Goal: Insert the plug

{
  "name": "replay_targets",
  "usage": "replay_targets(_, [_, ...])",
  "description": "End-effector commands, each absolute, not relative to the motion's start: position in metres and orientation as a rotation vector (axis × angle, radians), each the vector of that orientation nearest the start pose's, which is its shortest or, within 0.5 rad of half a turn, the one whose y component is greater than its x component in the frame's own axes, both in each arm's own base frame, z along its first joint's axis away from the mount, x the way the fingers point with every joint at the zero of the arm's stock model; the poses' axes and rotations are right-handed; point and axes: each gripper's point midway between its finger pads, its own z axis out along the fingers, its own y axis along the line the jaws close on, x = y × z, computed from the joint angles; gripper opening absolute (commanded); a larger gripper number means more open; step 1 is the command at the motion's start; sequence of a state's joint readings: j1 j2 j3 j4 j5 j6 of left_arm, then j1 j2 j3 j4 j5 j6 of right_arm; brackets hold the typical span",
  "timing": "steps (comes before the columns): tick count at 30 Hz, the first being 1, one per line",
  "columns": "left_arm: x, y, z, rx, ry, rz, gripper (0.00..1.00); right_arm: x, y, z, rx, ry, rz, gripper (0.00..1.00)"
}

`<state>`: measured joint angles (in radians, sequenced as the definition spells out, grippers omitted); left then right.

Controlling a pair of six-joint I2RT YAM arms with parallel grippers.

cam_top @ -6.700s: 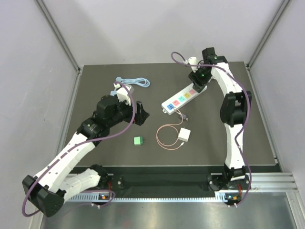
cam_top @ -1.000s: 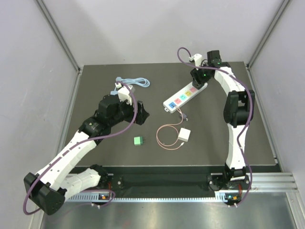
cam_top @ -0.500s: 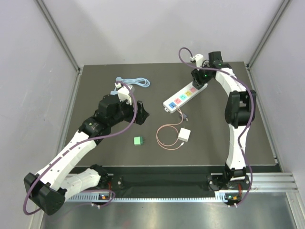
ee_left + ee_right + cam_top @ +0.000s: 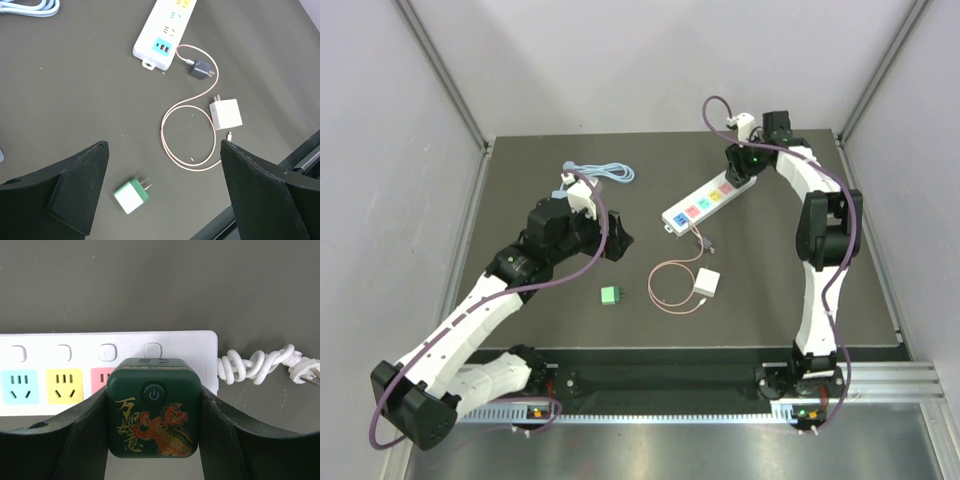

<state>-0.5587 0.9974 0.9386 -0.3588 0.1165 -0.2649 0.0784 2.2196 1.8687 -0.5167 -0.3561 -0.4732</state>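
In the right wrist view, my right gripper (image 4: 154, 437) is shut on the plug (image 4: 154, 407), a dark green cube with a power button and a gold-and-red dragon. The plug hangs over the white power strip (image 4: 60, 347), covering the end beside the pink socket (image 4: 100, 377). Its prongs are hidden, so I cannot tell whether they are in a socket. From above, the right gripper (image 4: 743, 163) is at the strip's far end (image 4: 705, 203). My left gripper (image 4: 162, 145) is open above the table, apart from the strip.
A small green charger (image 4: 131, 195) lies below the left gripper. A white charger (image 4: 226, 113) with a looped pink cable (image 4: 172, 140) and a dark adapter (image 4: 201, 69) lie near the strip's near end. The strip's coiled white cord (image 4: 255, 365) trails right. A blue cable (image 4: 600, 172) lies at the back left.
The right arm's wrist and elbow have shifted slightly to the right, still holding the plug over the strip. The left arm has not moved.
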Motion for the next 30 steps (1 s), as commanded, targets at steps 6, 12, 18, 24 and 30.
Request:
replay_targets(6, [0.276,-0.207,0.27,0.335,1.917,-0.662,0.98,0.453,0.051,-0.048,-0.86,2.814,0.116,0.0])
replay_targets(12, [0.278,-0.206,0.271,0.334,1.914,-0.657,0.98,0.446,0.052,-0.046,-0.896,2.804,0.137,0.0])
replay_targets(18, [0.276,-0.204,0.278,0.336,1.905,-0.653,0.98,0.443,0.047,-0.036,-0.795,2.767,0.174,0.0])
replay_targets(24, [0.273,-0.206,0.285,0.329,1.893,-0.682,0.98,0.47,0.056,0.004,-0.777,2.621,0.185,0.2])
replay_targets(30, [0.271,-0.206,0.284,0.315,1.899,-0.695,0.98,0.492,0.062,0.041,-0.759,2.52,0.184,0.39])
